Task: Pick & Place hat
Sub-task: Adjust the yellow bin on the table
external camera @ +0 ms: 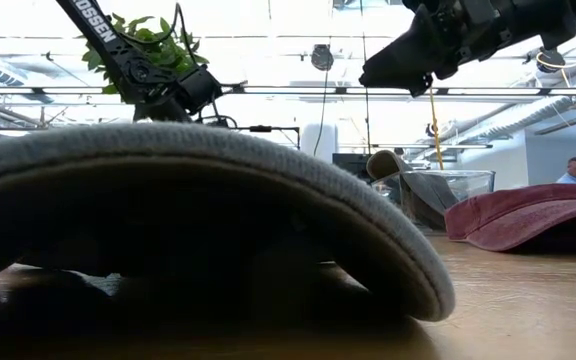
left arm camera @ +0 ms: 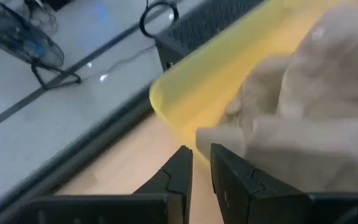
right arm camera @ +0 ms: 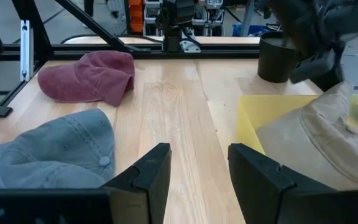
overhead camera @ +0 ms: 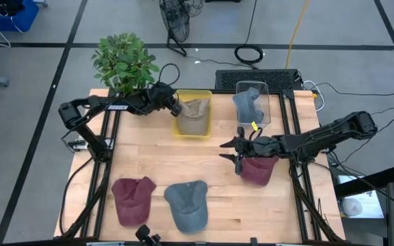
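Holding on is the step now, I think. The left gripper [overhead camera: 176, 107] is at the edge of the yellow bin [overhead camera: 206, 120], near the back edge of the bench [overhead camera: 149, 157]. Its fingers [left arm camera: 179, 171] are almost pressed together, with only a thin gap between them. Something seems to be held in that gap. The tan hat [overhead camera: 194, 113] sits in the yellow bin, right beside the fingers, and I cannot tell if they touch it.

To do this well, the gripper should keep its grip and move slowly. That way the hold stays firm.

The right gripper [overhead camera: 232, 152] hangs over the middle of the bench with its fingers partly open and nothing between them. A dark red hat [overhead camera: 257, 171] lies just under that arm. A blue-gray hat [overhead camera: 249, 105] sits in a clear bin [overhead camera: 267, 102] at the back. Two more hats wait near the front edge, a red hat [overhead camera: 132, 199] and a gray hat [overhead camera: 187, 203].
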